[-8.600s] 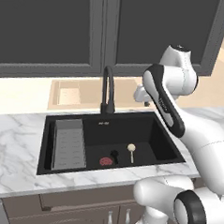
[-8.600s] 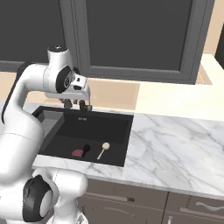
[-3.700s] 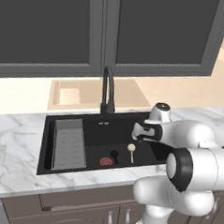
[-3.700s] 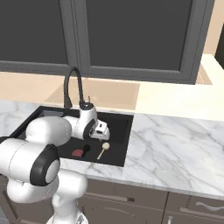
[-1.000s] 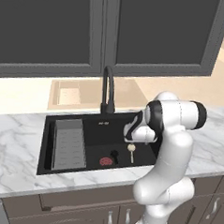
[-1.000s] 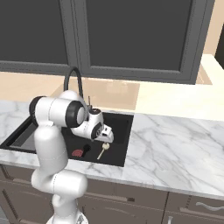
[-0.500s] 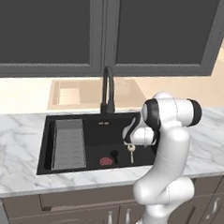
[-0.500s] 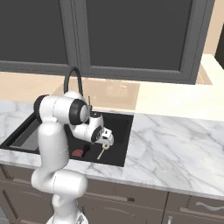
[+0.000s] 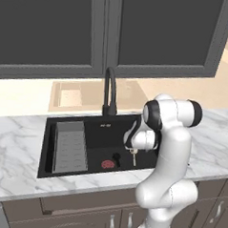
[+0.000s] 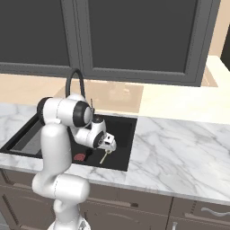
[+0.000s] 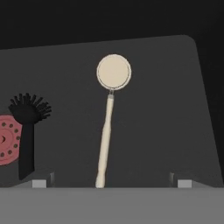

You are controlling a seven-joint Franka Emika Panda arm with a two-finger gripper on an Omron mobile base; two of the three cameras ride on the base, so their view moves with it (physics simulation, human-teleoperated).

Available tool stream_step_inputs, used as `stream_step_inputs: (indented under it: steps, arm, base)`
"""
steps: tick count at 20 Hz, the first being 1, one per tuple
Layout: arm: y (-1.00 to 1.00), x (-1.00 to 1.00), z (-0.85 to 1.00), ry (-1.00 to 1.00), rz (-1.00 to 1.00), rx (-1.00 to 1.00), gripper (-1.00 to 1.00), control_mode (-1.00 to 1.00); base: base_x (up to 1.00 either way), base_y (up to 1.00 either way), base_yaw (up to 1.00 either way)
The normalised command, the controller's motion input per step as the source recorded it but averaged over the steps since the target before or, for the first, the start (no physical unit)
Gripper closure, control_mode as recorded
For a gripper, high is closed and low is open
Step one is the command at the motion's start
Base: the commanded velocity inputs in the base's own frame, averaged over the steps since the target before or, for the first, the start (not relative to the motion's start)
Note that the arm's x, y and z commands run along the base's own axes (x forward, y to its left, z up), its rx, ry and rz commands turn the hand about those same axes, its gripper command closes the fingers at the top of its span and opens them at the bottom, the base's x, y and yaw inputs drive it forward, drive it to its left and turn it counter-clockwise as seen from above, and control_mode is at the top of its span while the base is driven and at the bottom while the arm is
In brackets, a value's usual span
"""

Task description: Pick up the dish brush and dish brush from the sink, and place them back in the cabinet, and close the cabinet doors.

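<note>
On the floor of the black sink (image 9: 98,129) lies the cream dish brush (image 11: 113,72), its round head far from the hand and its thin handle (image 11: 103,148) running back toward me. The black dish brush (image 11: 27,109) with its bristly head lies to its left, beside the red drain (image 11: 5,139). My gripper (image 11: 111,183) hangs low in the basin, open, its fingertips (image 11: 41,181) wide apart on either side of the cream handle's near end, nothing held. The left base view has the gripper (image 9: 133,146) over the cream handle (image 9: 134,158). The cabinet and its doors are in view.
A grey ribbed rack (image 9: 71,146) fills the sink's left part. The black arched faucet (image 9: 109,91) stands behind the basin. Marble counter (image 10: 179,148) stretches to the right. Dark-panelled wall cabinets (image 9: 154,27) hang above. My own arm stands at the sink's right front.
The gripper has sunk a little lower into the sink toward the cream brush and stays open. Both brushes lie where they were.
</note>
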Motion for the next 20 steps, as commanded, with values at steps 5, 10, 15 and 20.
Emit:
stream_step_inputs:
  steps: [5, 10, 15, 20]
  arm:
    - [0.02, 0.05, -0.11, 0.00, 0.00, 0.00, -1.00, -1.00]
    - [0.00, 0.12, -0.10, 0.00, 0.00, 0.00, -1.00, -1.00]
    - [0.02, 0.17, -0.11, 0.00, 0.00, 0.00, -1.00, -1.00]
    - [0.02, 0.21, -0.11, 0.00, 0.00, 0.00, -1.00, -1.00]
  base:
    - [0.00, 0.00, 0.00]
    - [0.00, 0.00, 0.00]
    - [0.00, 0.00, 0.00]
    - [0.00, 0.00, 0.00]
